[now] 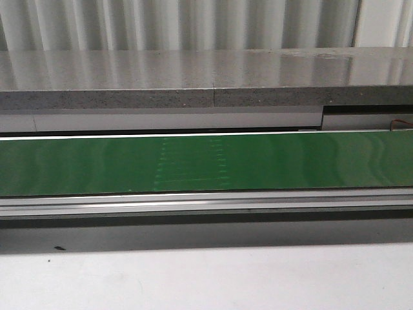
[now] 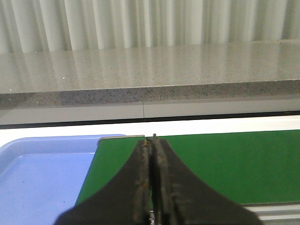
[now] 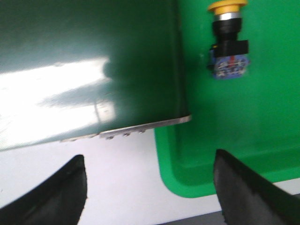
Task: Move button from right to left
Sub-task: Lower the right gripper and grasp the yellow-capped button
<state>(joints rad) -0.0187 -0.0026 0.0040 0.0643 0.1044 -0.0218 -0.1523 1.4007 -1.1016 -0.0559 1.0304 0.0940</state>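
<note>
1. My right gripper [image 3: 150, 187]: jaws spread wide, nothing btwn them. Fingertips sit at either side of the frame, white table surface under the gap.
2. Just ahead of my right fingers: the corner of a bright green tray [image 3: 225, 140], and beside it the end of the dark green belt [image 3: 84, 56] w/ its metal edge strip.
3. Further ahead, off toward my right finger's side: the button [image 3: 227, 40], lying on its side in the green tray, yellow cap pointing away from me, blue-grey block w/ red marks nearest me. Not touched yet, well apart from my tips.
4. Risk: button isn't centred in my gap, so if I drop straight down I close on air or clip the tray wall.
5. Risk: it's on its side w/ a round cap, so a push from one finger could roll or skid it before the other finger lands. Grab on the boxy block looks safer than on the cap, imo.
6. Risk: right wrist view is blurry, so exact pose is hard to judge.
7. My left gripper [image 2: 151, 154]: fingers pressed together, holding nothing, over the belt end w/ a blue tray [image 2: 42, 178] beside it, likely the drop spot.
8. Front view: belt only, no arms or button seen.
9. Writing/brands: none readable; red marks on the block too blurred.
</note>
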